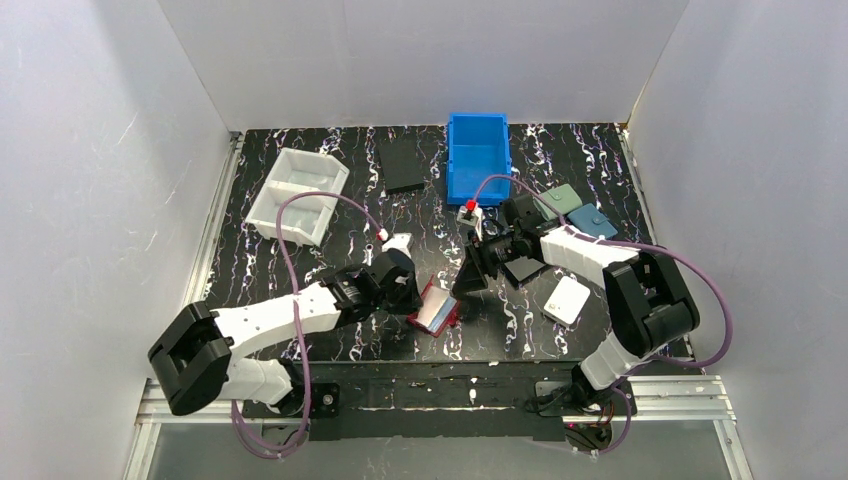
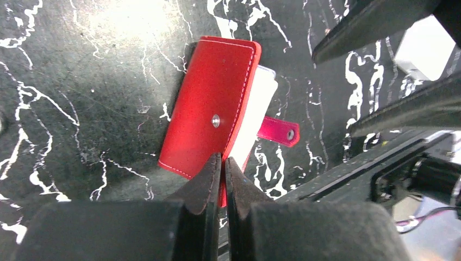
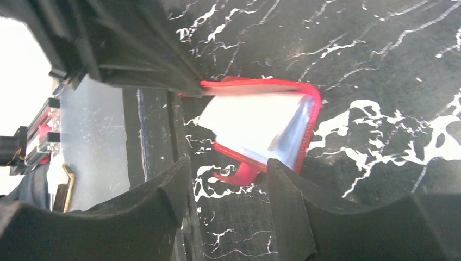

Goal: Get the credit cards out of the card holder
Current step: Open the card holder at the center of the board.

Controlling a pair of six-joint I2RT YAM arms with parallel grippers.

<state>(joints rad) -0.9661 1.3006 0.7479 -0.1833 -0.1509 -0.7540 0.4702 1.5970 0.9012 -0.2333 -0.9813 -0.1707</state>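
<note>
The red card holder [image 1: 437, 309] lies half open near the table's front middle. My left gripper [image 2: 223, 163] is shut on the edge of its upper red flap [image 2: 212, 103] and holds that flap raised; it also shows in the top view [image 1: 410, 296]. The snap tab [image 2: 279, 132] sticks out to the side. Inside, a whitish surface [image 3: 247, 120] and a pale blue-grey pocket [image 3: 298, 142] show; I cannot tell card from pocket. No orange card is visible. My right gripper [image 3: 228, 187] is open and empty, just short of the holder's open side [image 1: 470, 276].
A blue bin [image 1: 478, 155], a white divided tray [image 1: 298, 195] and a black flat case [image 1: 403, 163] stand at the back. Teal [image 1: 560, 200] and blue [image 1: 592, 220] wallets, a white wallet [image 1: 567, 298] and another black case [image 1: 522, 270] lie at the right.
</note>
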